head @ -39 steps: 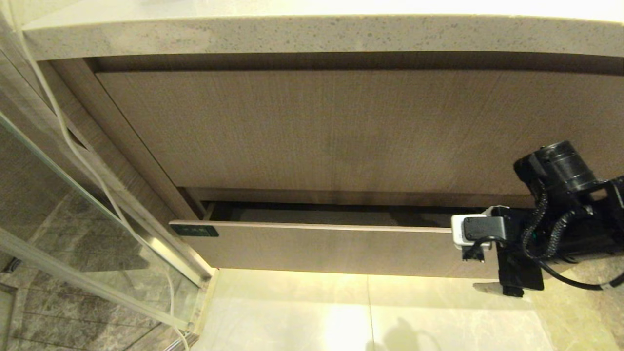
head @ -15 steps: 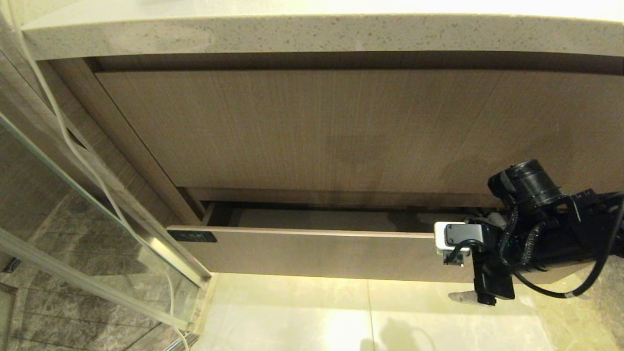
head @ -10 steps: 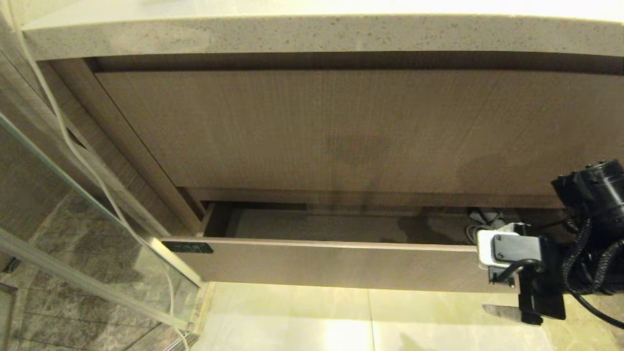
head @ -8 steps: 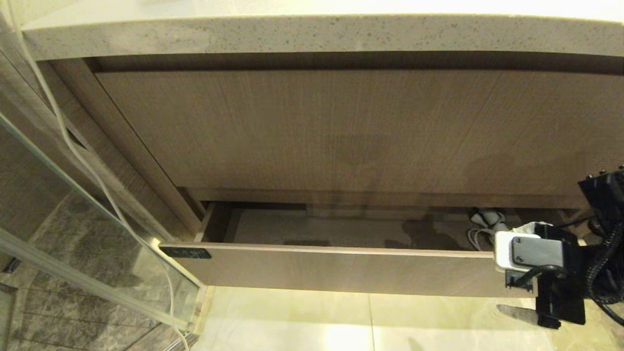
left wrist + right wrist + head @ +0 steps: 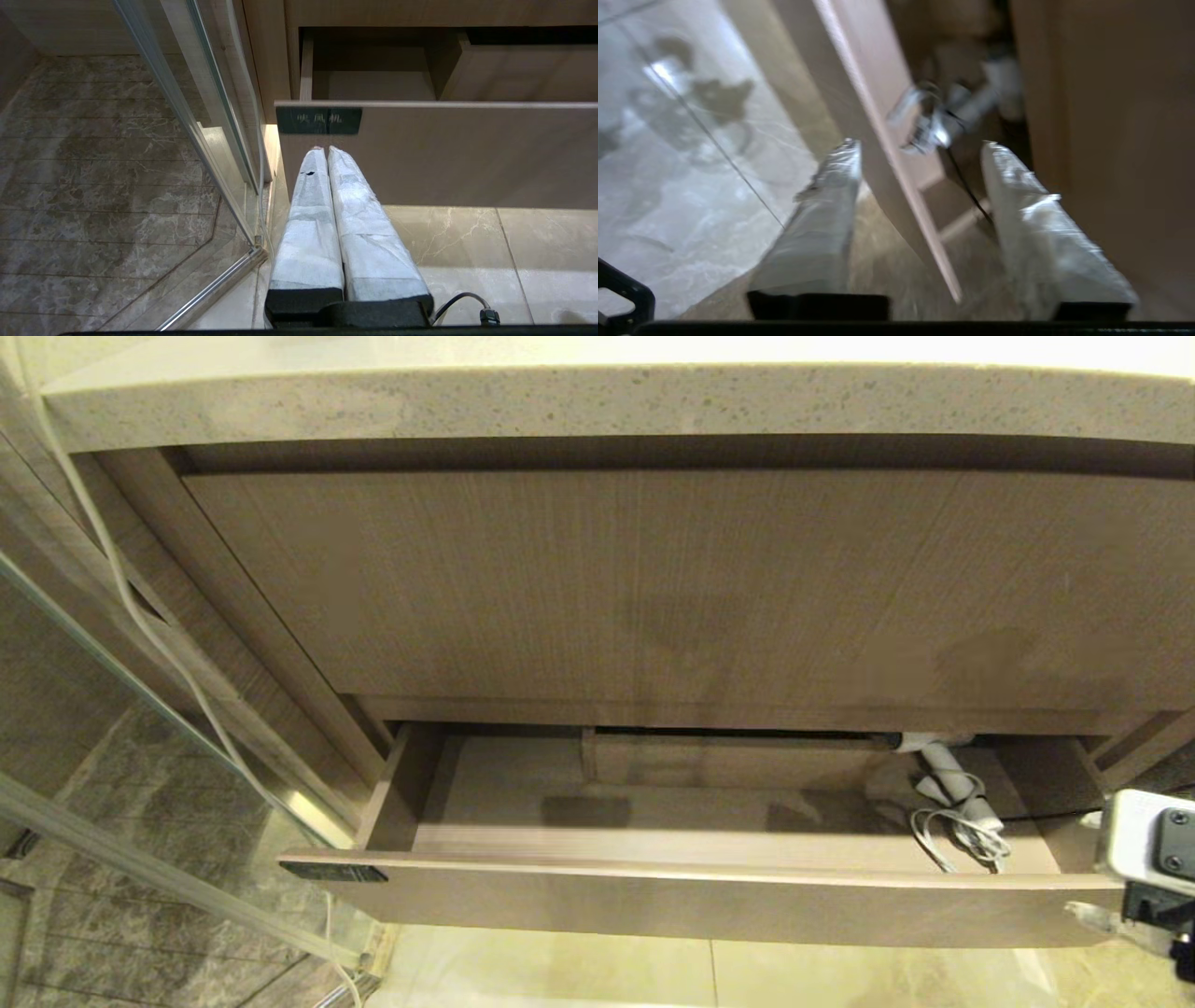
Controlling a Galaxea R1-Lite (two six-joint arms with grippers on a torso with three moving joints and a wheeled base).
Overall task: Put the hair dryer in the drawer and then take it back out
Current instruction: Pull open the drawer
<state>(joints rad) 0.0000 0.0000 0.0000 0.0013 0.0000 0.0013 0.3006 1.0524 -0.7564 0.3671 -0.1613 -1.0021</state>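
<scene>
drawer (image 5: pixel 653 901) pulled out | dryer (image 5: pixel 948 775) inside, right end | right fingers (image 5: pixel 822 224) apart, astride drawer front, dryer beyond tips | left fingers (image 5: pixel 322 205) closed, empty

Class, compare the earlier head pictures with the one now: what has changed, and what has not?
The drawer has slid further out, exposing the hair dryer at its right end. The right gripper, straddling the drawer front, has moved right and toward the camera. The left gripper hangs shut; the countertop and upper panel are unchanged.

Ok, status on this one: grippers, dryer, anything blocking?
Right gripper open, fingers straddling the drawer front's right end. Left gripper shut, parked low. Hair dryer lying inside the open drawer, right side, cord bundled. Nothing blocking.
</scene>
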